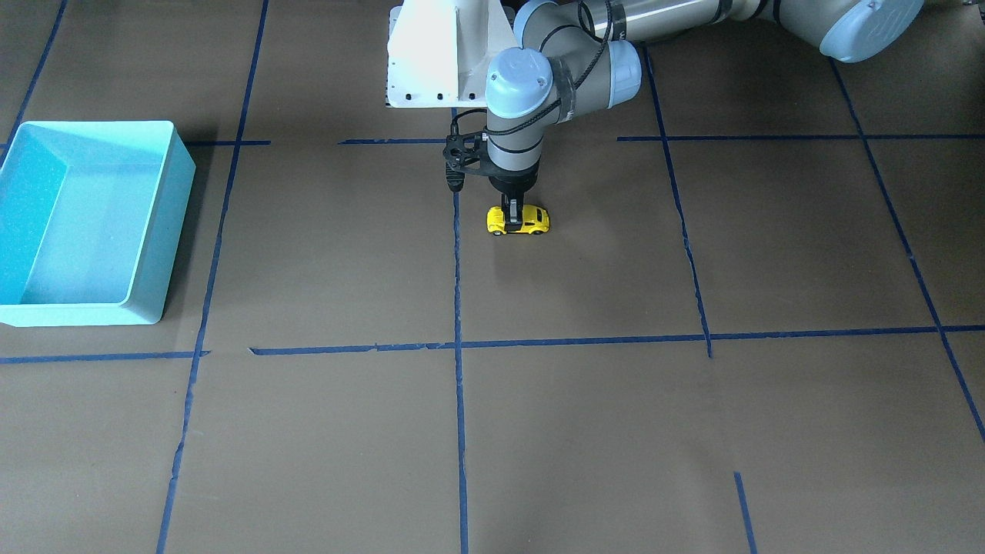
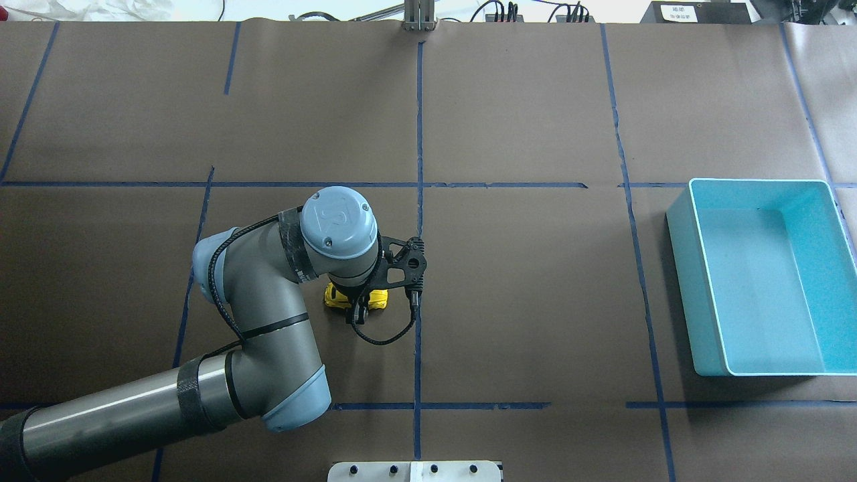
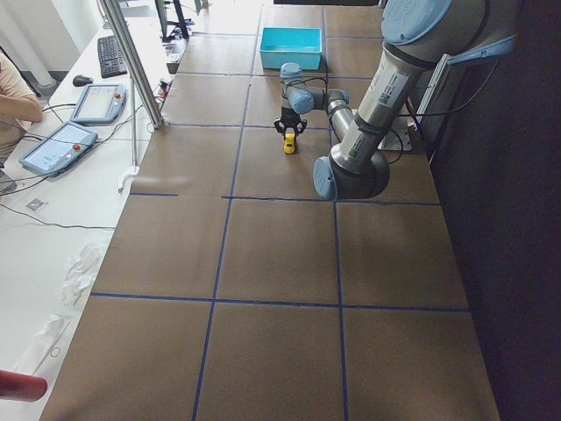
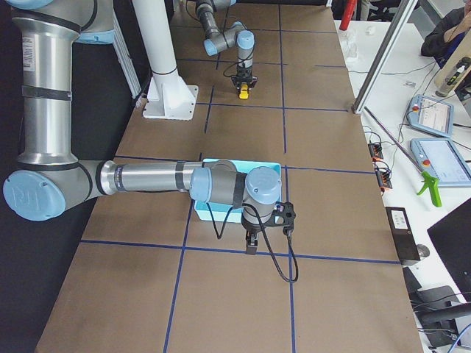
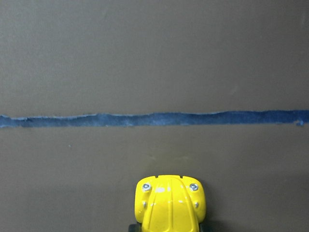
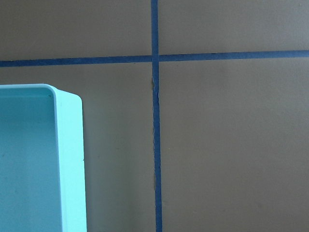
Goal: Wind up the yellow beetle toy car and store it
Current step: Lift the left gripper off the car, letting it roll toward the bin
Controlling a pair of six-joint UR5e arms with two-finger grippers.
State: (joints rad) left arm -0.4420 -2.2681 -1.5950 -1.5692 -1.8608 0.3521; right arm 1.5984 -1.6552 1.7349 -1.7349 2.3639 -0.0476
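Note:
The yellow beetle toy car [image 1: 532, 221] stands on its wheels on the brown table near the middle, close to my base. My left gripper [image 1: 514, 215] points straight down over it, with a dark finger on each side of the body, opening to release the car. The car also shows in the overhead view [image 2: 379, 298] and in the left wrist view [image 5: 170, 205], where only its rounded end is seen. My right gripper [image 4: 250, 245] hangs just beside the turquoise bin [image 4: 234, 163]; I cannot tell whether it is open or shut.
The turquoise bin [image 1: 166, 223] is empty and sits at the table's end on my right [image 2: 679, 268]; its corner shows in the right wrist view [image 6: 68, 159]. Blue tape lines [image 5: 154, 119] cross the table. The white robot base [image 1: 431, 54] stands behind the car.

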